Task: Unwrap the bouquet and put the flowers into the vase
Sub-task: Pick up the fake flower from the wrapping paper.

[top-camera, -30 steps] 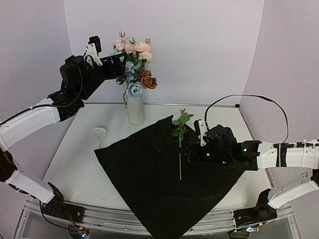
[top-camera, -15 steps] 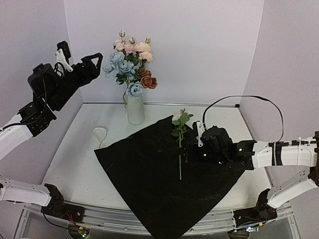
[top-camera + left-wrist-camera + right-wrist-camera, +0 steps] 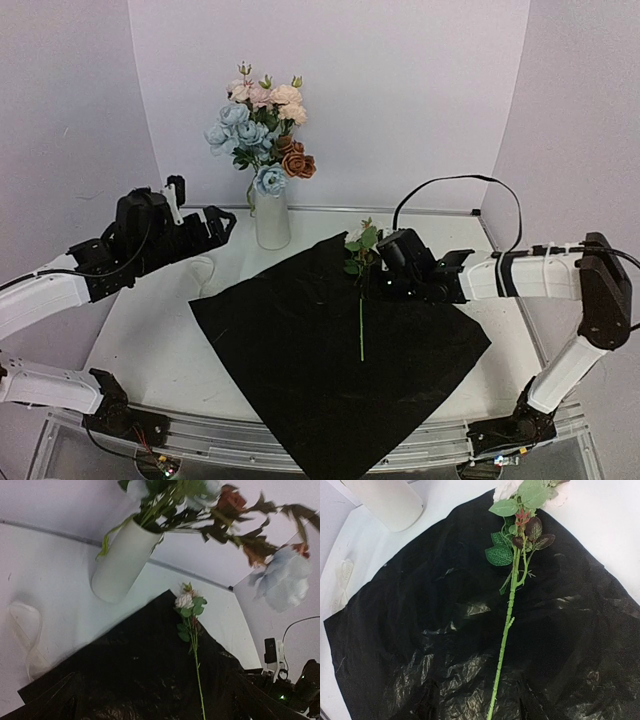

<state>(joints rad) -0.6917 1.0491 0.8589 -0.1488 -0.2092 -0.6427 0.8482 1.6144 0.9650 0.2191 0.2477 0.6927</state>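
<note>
Right gripper (image 3: 375,282) hangs beside the single flower (image 3: 361,312) near the black sheet (image 3: 300,350) edge.

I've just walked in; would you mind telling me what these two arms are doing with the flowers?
The bouquet is unwrapped: the black wrapping sheet lies flat on the table, and most of the flowers stand in the white vase. One white-bloomed stem lies on the sheet. The right gripper sits beside the stem's upper part, apparently going for it, though no grip is visible. The left gripper is open and empty, left of the vase.
</note>
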